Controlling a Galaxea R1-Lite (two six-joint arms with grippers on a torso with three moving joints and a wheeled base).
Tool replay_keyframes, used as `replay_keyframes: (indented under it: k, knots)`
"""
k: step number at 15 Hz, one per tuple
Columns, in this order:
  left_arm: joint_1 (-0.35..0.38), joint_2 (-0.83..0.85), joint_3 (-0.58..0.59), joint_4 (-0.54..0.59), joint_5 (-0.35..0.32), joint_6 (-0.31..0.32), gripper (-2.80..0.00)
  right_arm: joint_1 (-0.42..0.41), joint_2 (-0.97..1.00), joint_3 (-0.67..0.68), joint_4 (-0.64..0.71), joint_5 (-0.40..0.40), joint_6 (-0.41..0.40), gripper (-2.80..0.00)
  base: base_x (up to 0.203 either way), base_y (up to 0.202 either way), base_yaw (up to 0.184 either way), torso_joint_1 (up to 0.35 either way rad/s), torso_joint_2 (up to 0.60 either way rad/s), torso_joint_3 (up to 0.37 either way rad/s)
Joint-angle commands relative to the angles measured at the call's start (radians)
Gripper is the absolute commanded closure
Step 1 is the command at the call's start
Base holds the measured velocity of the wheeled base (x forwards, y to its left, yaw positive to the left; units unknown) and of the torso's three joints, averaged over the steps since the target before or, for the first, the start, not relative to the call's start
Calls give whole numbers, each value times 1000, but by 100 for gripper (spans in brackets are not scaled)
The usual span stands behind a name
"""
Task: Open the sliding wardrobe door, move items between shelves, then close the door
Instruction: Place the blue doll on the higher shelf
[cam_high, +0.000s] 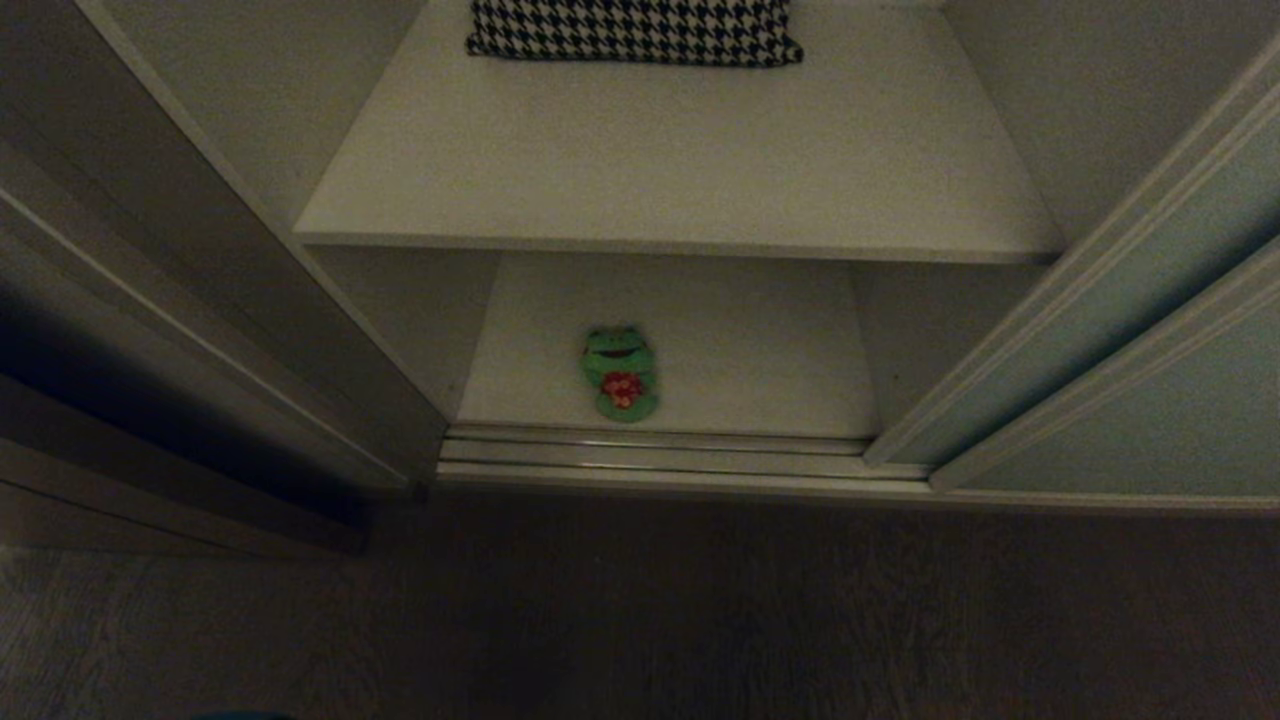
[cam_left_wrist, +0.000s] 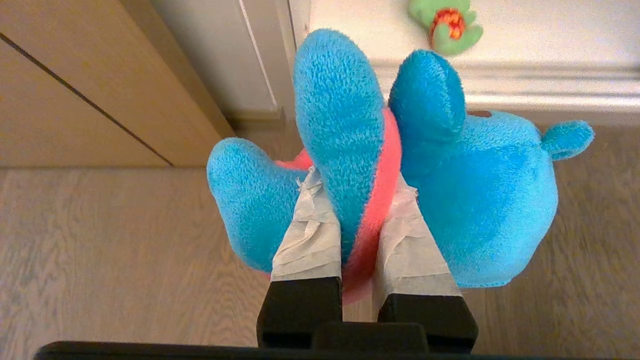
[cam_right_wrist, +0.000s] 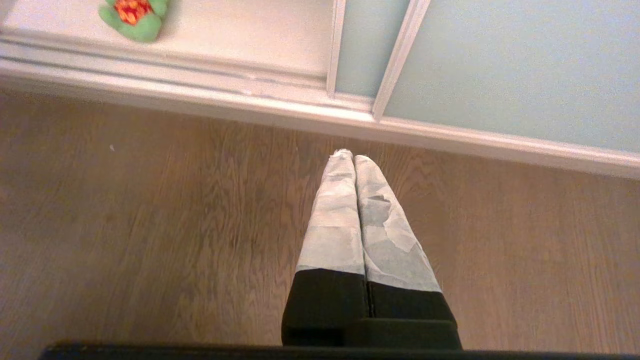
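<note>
The wardrobe stands open, with the pale grey-green sliding wardrobe door (cam_high: 1160, 260) pushed to the right beside its twin (cam_high: 1170, 420). A green frog toy (cam_high: 620, 372) in a red flowered shirt lies near the front of the lower white shelf (cam_high: 770, 340). Above it is a wider white shelf (cam_high: 680, 170). My left gripper (cam_left_wrist: 357, 180) hangs over the wooden floor, shut on a blue plush toy (cam_left_wrist: 495, 200) with a pink top; the frog (cam_left_wrist: 446, 25) lies beyond it. My right gripper (cam_right_wrist: 354, 159) is shut and empty above the floor, near the door (cam_right_wrist: 525, 65). Neither arm shows in the head view.
A black-and-white houndstooth cushion (cam_high: 635, 30) lies at the back of the upper shelf. Metal door tracks (cam_high: 650, 455) run along the wardrobe's bottom edge. A dark panel (cam_high: 150, 330) flanks the opening on the left. Wooden floor (cam_high: 640, 620) spreads in front.
</note>
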Motion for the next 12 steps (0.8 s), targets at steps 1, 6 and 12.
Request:
replay_keyframes:
  k: [1,6,12]
  knots:
    - [0,4,0,-1,-1,-1,0,0,-2,-1,0,0,0,0,0,0,0,3,2,210]
    - [0,4,0,-1,-1,-1,0,0,-2,0,0,0,0,0,0,0,0,2,1,204]
    - [0,4,0,-1,-1,1,0,0,-2,0,0,0,0,0,0,0,0,1,3,85]
